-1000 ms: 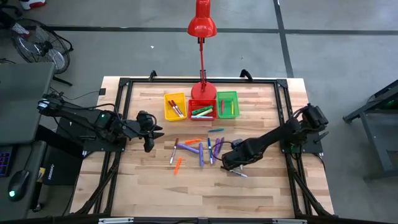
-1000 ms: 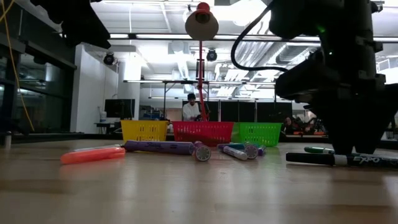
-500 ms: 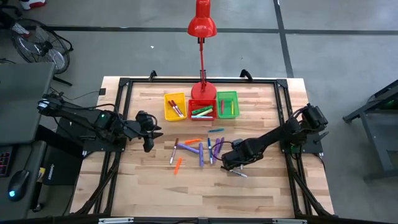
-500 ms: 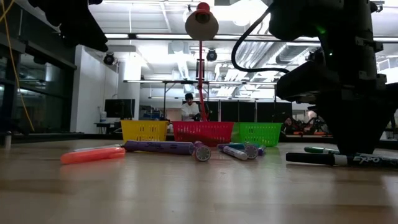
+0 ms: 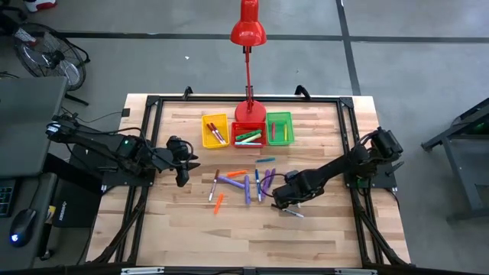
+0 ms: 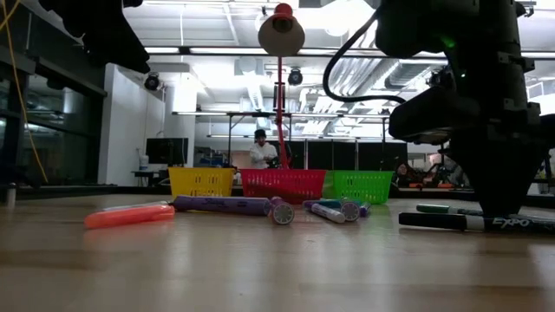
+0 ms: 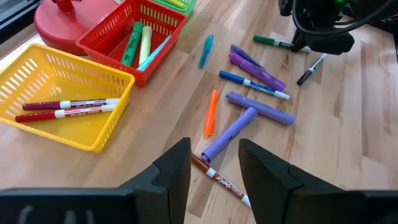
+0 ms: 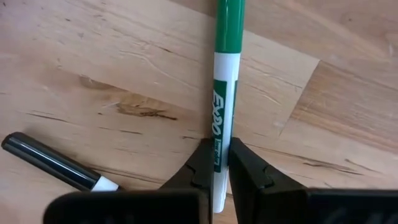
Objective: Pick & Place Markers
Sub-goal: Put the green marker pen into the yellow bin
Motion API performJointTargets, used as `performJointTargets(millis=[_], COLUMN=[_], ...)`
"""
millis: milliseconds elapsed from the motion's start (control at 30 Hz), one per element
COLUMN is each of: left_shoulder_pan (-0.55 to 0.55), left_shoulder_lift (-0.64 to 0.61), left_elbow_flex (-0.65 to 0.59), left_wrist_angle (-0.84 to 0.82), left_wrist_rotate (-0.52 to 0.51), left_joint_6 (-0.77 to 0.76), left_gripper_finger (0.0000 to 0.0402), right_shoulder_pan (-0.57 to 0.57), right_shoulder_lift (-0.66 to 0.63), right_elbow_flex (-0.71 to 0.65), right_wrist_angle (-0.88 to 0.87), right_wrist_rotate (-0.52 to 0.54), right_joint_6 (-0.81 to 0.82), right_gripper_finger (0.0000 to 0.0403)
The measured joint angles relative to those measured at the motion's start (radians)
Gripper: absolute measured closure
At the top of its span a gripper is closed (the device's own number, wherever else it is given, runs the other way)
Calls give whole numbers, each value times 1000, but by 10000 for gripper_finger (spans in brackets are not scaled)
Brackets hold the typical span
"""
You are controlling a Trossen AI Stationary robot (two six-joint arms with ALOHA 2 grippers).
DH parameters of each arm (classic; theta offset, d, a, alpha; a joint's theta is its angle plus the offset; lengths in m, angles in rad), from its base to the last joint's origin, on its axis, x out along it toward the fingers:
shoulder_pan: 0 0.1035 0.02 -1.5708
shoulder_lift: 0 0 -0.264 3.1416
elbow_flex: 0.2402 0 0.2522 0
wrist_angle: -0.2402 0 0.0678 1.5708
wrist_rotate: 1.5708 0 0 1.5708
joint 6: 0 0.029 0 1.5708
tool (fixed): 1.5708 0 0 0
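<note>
Bins are sitting in a row at the table's far edge, in front of the red lamp (image 5: pixel 248 30) base: yellow bin (image 5: pixel 215 131), red bin (image 5: pixel 248 134), green bin (image 5: pixel 280 128). Yellow bin is holding two dark red markers with white barrels, lying side by side. Red bin is holding a green marker, a pale yellow one and a light blue one. Green bin is showing a few markers too, colours hard to tell. Loose markers (image 5: pixel 246 186) are lying mid-table in a cluster: purple, orange, blue, teal, one brown-capped.

Right gripper (image 5: pixel 283 200) is sitting low on the wood at the cluster's right edge, fingers (image 8: pixel 200 163) pressing both sides of a green marker (image 8: pixel 226 74) near the end of its white barrel; the marker is lying flat on the table. Black marker (image 8: pixel 55 164) is lying just beside it, not touching.

Left gripper (image 5: pixel 183 169) is hovering above the table left of the cluster, fingers (image 7: pixel 173 171) standing part-way apart with nothing between them
</note>
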Motion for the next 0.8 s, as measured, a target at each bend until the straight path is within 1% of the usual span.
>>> performJointTargets(millis=[100,200,367,467,667,800], left_shoulder_pan=[0,0,0,0,0,1], left_shoulder_lift=[0,0,0,0,0,0], left_elbow_flex=[0,0,0,0,0,0], left_wrist_angle=[0,1,7,58,208,315], left_wrist_rotate=[-1,-2,-34,-41,-52,-75], left_joint_6=[5,7,8,41,153,212], left_gripper_finger=[268,268,268,268,268,268], right_shoulder_pan=[2,2,-1,-5,-37,-82], right_shoulder_lift=[-21,-56,-157,-225,-355,-442], right_elbow_flex=[17,32,43,43,44,45], right_wrist_angle=[-18,-75,-133,-144,-132,-54], right_wrist_rotate=[27,75,161,231,399,511], right_joint_6=[-19,-27,-57,-106,-257,-429], right_gripper_finger=[383,384,386,386,386,386])
